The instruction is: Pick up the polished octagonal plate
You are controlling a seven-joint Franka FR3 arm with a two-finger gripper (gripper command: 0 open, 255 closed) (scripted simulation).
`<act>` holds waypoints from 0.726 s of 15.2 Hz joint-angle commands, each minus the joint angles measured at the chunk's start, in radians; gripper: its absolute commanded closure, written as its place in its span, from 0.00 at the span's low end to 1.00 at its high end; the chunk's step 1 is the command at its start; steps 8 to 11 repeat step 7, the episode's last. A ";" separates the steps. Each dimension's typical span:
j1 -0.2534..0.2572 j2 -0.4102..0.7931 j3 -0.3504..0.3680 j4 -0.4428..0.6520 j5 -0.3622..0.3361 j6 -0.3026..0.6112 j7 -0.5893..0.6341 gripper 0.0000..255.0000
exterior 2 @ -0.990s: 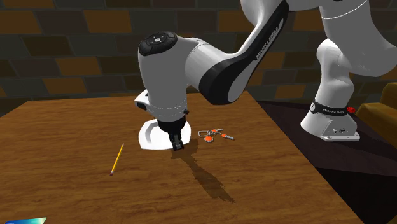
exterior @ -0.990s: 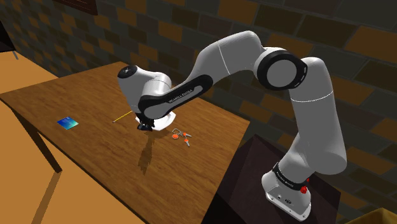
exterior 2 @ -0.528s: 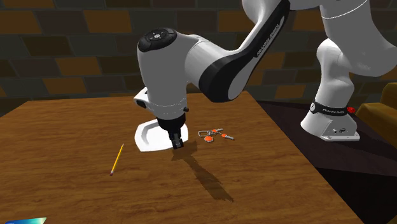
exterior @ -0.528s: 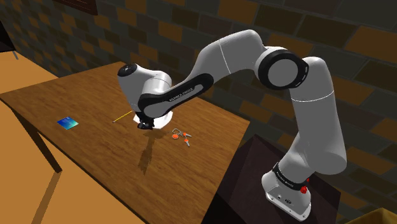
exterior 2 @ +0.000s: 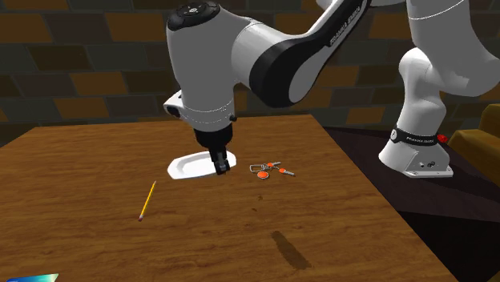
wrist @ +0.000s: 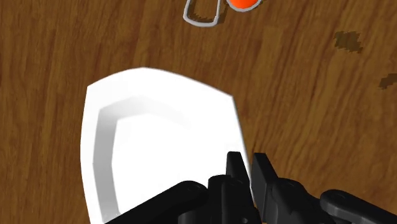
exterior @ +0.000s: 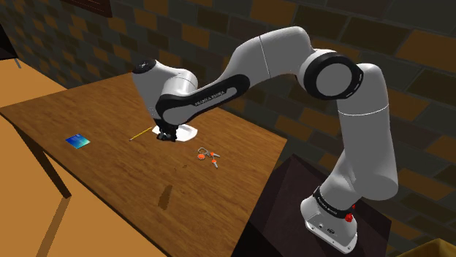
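The all-black two-finger gripper (exterior 2: 221, 166) has its fingers pinched nearly together on the rim of the plain white octagonal plate (exterior 2: 188, 166), over the brown wooden table (exterior 2: 88, 240), near the orange-tagged keys (exterior 2: 271, 169) on the second exterior view's right.

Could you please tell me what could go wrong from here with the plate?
1. The end effector pinches the white plate by one edge alone, with most of the plate sticking out sideways, so it may swivel or slip out.
2. The keys lie close by on the table; if the plate sags or drops, it could land on them.
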 commanded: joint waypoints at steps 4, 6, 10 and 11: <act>-0.003 -0.032 0.007 0.016 0.014 -0.045 -0.018 1.00; -0.003 -0.039 0.009 0.021 0.017 -0.056 -0.022 1.00; -0.003 -0.039 0.009 0.022 0.017 -0.056 -0.022 1.00; -0.003 -0.039 0.009 0.022 0.017 -0.056 -0.022 1.00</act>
